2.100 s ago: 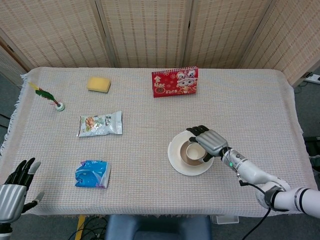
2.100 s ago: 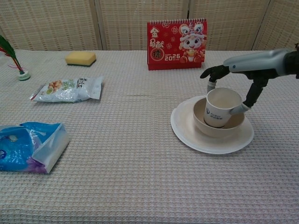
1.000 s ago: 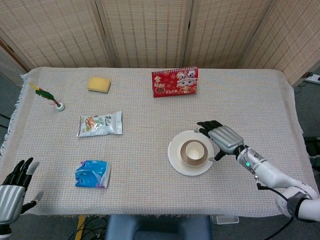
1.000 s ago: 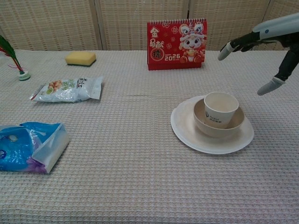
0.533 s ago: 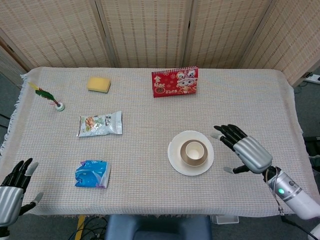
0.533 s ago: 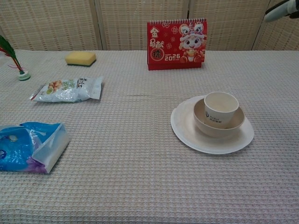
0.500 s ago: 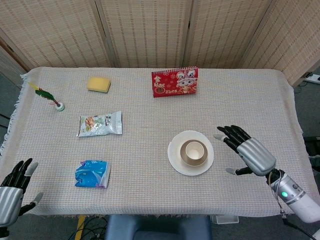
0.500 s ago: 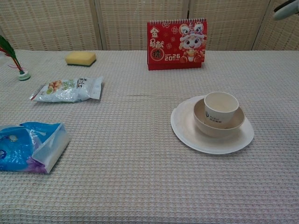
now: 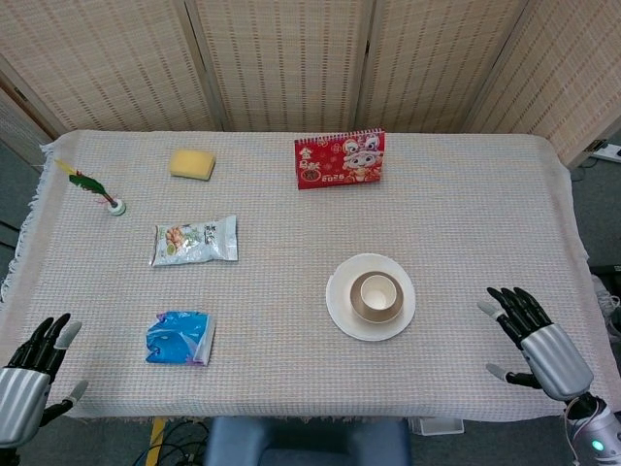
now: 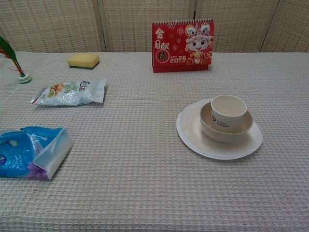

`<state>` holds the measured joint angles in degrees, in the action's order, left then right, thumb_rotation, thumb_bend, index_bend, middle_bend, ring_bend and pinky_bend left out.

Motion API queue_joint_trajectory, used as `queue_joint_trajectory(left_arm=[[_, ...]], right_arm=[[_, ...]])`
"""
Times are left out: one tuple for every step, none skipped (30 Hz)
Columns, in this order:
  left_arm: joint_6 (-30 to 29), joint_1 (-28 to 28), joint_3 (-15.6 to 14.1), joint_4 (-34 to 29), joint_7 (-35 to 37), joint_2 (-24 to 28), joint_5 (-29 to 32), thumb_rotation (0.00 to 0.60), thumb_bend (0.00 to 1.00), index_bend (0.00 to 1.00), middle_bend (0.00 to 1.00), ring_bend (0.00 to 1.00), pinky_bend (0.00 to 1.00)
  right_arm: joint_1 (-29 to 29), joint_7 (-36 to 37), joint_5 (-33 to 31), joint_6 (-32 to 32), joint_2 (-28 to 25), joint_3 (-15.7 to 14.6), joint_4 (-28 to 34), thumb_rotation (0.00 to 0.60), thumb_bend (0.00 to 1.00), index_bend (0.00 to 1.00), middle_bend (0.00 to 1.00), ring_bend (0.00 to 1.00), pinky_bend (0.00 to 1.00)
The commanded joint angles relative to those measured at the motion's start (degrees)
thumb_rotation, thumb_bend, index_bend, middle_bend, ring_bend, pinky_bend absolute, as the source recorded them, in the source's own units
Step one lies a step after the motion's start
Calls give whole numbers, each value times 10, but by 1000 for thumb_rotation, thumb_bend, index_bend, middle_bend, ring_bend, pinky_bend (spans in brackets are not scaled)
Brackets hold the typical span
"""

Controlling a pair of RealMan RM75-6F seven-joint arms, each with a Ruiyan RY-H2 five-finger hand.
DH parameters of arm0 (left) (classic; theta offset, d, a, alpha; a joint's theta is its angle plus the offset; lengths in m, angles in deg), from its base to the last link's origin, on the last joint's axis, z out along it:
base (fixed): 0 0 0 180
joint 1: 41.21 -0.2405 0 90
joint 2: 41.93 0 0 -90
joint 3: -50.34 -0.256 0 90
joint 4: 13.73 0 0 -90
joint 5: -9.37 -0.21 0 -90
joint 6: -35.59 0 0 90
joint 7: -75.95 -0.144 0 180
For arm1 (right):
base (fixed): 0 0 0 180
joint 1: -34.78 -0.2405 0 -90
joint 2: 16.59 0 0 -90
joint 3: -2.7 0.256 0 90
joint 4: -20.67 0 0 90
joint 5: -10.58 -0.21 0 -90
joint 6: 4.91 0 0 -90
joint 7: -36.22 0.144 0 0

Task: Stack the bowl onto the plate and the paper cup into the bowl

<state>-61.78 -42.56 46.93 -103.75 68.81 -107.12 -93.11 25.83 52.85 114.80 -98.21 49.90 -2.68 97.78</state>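
A white paper cup (image 9: 376, 291) (image 10: 228, 112) stands upright inside a beige bowl (image 9: 360, 305) (image 10: 210, 129), and the bowl sits on a white plate (image 9: 340, 315) (image 10: 193, 135) right of the table's middle. My right hand (image 9: 537, 345) hovers at the table's near right corner, fingers spread, holding nothing, well away from the stack. My left hand (image 9: 27, 381) hangs at the near left corner, fingers apart and empty. Neither hand shows in the chest view.
A red 2026 calendar (image 9: 340, 159) stands at the back. A yellow sponge (image 9: 192, 163), a snack packet (image 9: 194, 241), a blue packet (image 9: 179, 337) and a green feather toy (image 9: 95, 187) lie on the left half of the table.
My right hand let go of the cup, lifted, and pulled back toward the near right corner, leaving the chest view. The cup stays in the bowl. The left hand barely moved.
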Motion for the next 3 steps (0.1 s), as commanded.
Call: queue_joint_trajectory(left_arm=[[-7,-5,-5,2,-4,-2,-8,600,276,0,69,8,285],[-10,-6,-5,2,-2,-1,-9,600,276,0,69,8,285],[-11,-7,-5,2,-1,-1,-9,600,276,0,69,8,285]], right_arm=[[-1,-5,4,1,2,0,4,600,87,94,0,0,0],[-1,-8,6,2,4,-1,6,600,87,94,0,0,0],[-2,-10,7,4,5,-2,6,600,87,94,0,0,0]])
